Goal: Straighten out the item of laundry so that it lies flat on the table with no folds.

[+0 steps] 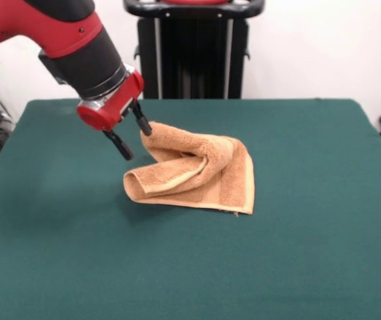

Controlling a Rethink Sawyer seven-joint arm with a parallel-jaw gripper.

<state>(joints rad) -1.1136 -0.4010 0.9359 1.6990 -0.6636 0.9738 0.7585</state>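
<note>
towel (197, 173) — folded over, one corner lifted | gripper (135, 139) — fingers spread, clear of raised corner | table (310, 253)

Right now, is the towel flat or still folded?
Folded: the towel is doubled over itself on the table, one corner raised beside the claw.

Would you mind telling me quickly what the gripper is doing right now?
Gripper: open, fingers spread, clear of the raised corner of the towel, not gripping it.
</note>
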